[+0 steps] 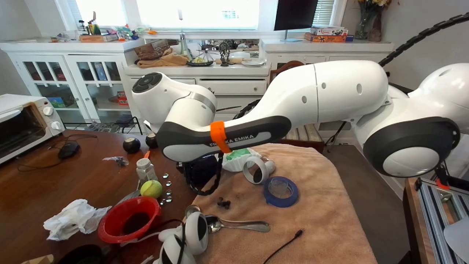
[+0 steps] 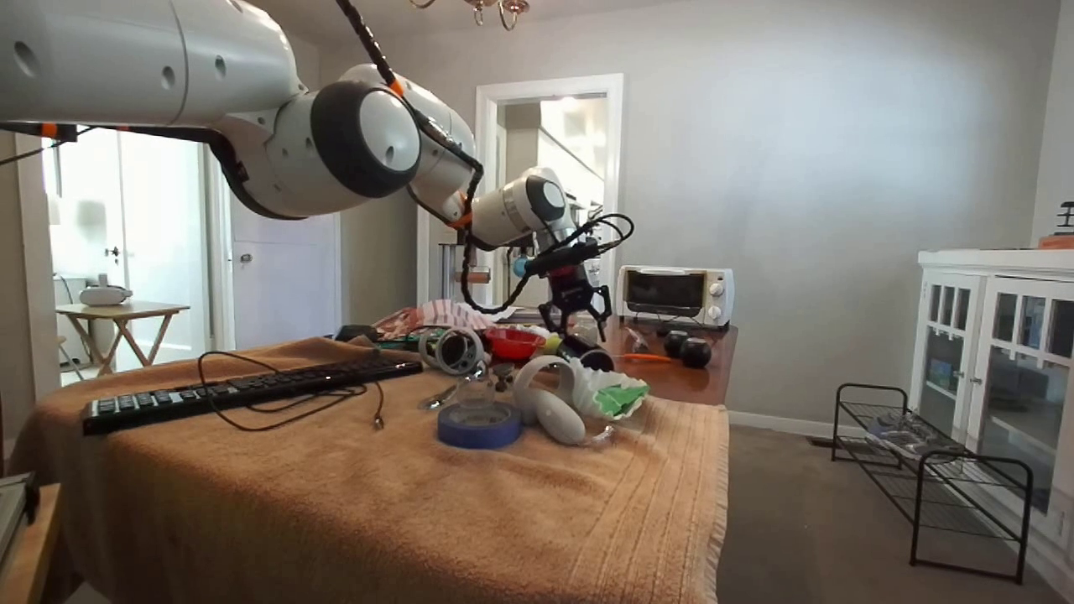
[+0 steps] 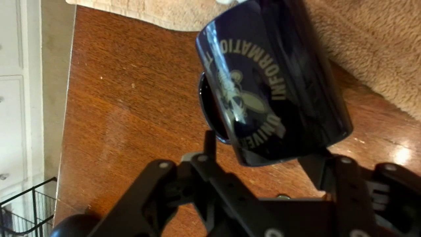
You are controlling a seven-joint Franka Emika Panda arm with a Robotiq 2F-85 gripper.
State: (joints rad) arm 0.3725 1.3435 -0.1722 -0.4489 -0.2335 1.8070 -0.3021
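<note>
Your black two-fingered gripper looms over a glossy dark blue mug, fingers spread, with brown wood showing between one fingertip and the mug's wall. Printed in pale lettering, the mug appears to lie on its side where a polished brown wooden table meets the edge of a tan terry towel. Whether the opposite fingertip touches the mug's near end or only overlaps it, you cannot tell from the wrist view. That is the chief hazard: the fingers look off-centre on the mug, so a squeeze from here could shove or roll it rather than grip it, the slick curved wall offering little purchase. A dark curved loop, apparently the mug's handle, juts out just beside the free fingertip; twist or drop lower and you could snag it, tipping the mug or jamming the finger. Knocked loose across the towel, the mug could hit a crumpled white-and-green plastic wrapper and a white ring-topped controller. Small clear glass beads and a yellow-green tennis ball sit nearby on the wood, ready to scatter if bumped. A black ribbed cable sags in a loop that overlaps the mug in an exterior view; a careless sideways sweep could drag it through the clutter.
</note>
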